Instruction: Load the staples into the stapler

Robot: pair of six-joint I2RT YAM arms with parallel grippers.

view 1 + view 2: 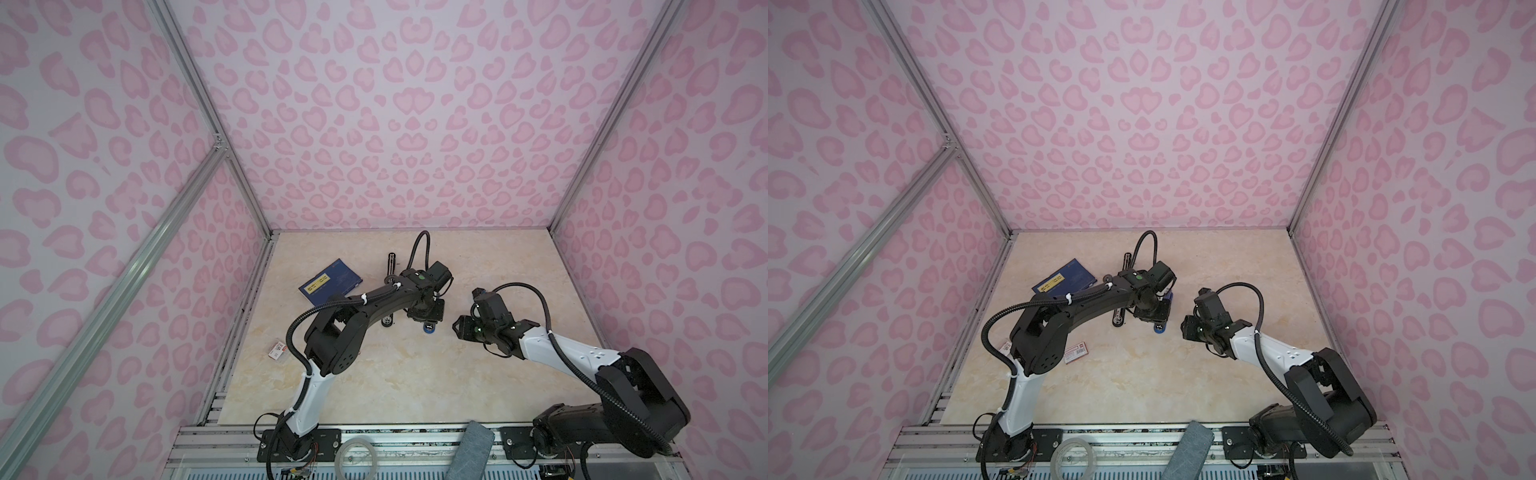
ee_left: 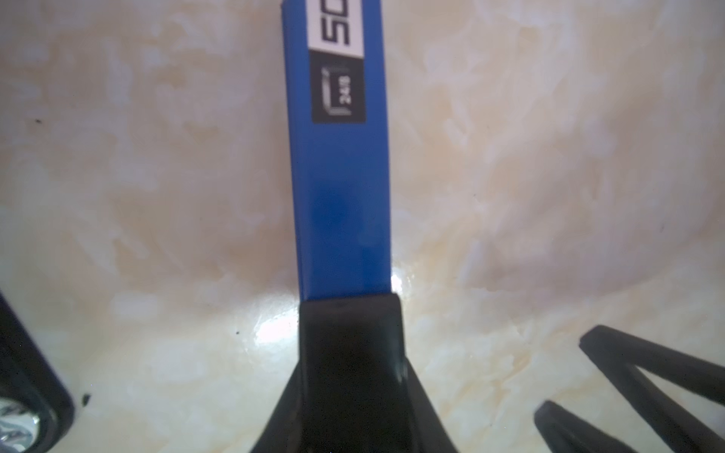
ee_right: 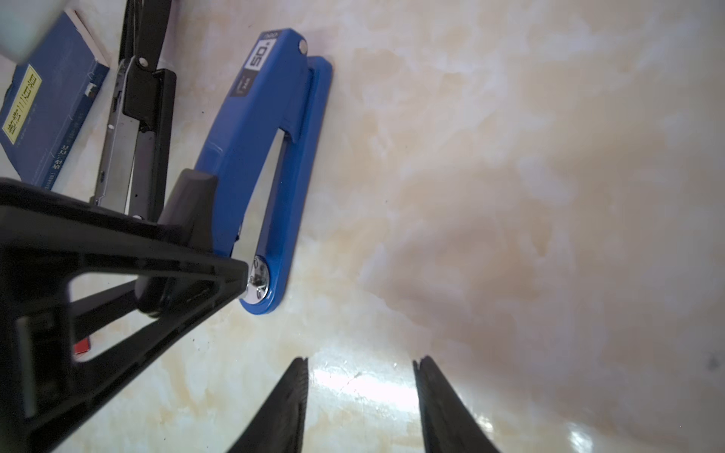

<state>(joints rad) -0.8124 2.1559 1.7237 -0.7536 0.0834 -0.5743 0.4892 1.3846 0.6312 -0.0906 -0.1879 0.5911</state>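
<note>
Blue stapler [image 3: 251, 149] on marble-look tabletop [image 3: 510, 196], left gripper [image 2: 351, 313] seemingly clamped on its handle, right gripper [image 3: 361, 372] fingers parted.

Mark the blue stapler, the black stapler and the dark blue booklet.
blue stapler [image 3: 251, 129]: right wrist view, top arm
black stapler [image 3: 117, 157]: right wrist view, silver magazine rail
dark blue booklet [image 1: 338, 276]: a top view, bare cover
</note>
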